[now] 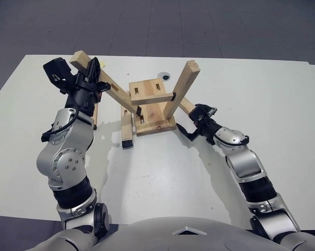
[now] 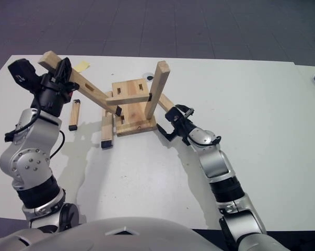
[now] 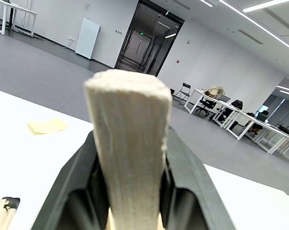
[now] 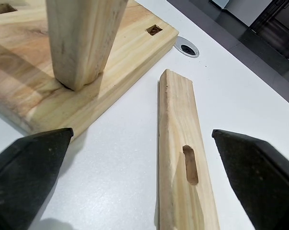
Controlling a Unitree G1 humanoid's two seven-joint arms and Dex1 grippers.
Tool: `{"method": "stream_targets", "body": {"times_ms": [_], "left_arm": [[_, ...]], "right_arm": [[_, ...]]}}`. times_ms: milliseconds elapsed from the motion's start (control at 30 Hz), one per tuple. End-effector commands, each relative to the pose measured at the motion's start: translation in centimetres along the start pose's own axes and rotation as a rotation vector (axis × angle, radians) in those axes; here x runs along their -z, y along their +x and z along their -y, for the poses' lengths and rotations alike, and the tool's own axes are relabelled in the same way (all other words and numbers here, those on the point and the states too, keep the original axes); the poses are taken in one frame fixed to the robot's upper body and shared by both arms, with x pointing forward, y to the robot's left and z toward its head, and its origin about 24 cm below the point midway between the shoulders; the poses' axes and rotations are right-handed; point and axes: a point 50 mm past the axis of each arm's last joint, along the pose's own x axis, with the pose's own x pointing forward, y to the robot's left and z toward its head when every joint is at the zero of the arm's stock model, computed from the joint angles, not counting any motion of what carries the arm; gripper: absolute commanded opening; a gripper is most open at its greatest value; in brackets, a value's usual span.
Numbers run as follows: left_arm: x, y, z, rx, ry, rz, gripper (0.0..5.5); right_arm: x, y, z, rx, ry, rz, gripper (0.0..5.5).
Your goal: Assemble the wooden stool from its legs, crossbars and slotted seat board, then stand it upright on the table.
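L gripper (image 1: 94, 71) pinches tilted leg (image 1: 113, 86) w/ crossbar (image 1: 154, 98); upright leg (image 1: 181, 89) in seat board (image 1: 153, 121); R gripper (image 1: 191, 123) spread around loose leg (image 4: 180, 158); approx half left.

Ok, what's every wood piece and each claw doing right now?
Seat board, flat on table.
Upright leg, standing in the seat board.
Crossbar, plugged into the upright leg.
Tilted leg, leaning, top end gripped.
Left claw, shut on tilted leg.
Loose leg, flat on table.
Right claw, open around loose leg.
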Motion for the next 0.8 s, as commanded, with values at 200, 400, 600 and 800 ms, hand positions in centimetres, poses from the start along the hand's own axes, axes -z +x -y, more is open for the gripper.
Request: {"method": "stream_targets", "body": {"times_ms": [200,400,600,800], "left_arm": [[0.8,-0.9,0.3,-0.047,-0.036,-0.046,1.04],[2.9,-1.5,-0.9,-0.144,-0.049,-0.091,1.04],[3.0,-2.2,-1.7,-0.207,-0.043,-0.060,1.04],[2.5,-2.2,-1.4,-0.189,-0.056,-0.035,1.04]], "right_arm": [[-0.2,0.1,-0.8,0.000,0.043,-0.002,5.40],[-0.5,0.5,-0.7,-0.010,0.045,0.005,5.40],[0.0,0.2,-0.3,0.006,0.050,-0.009,5.40],[0.5,-0.1,-0.2,0.029,0.065,-0.021,5.40]]}}
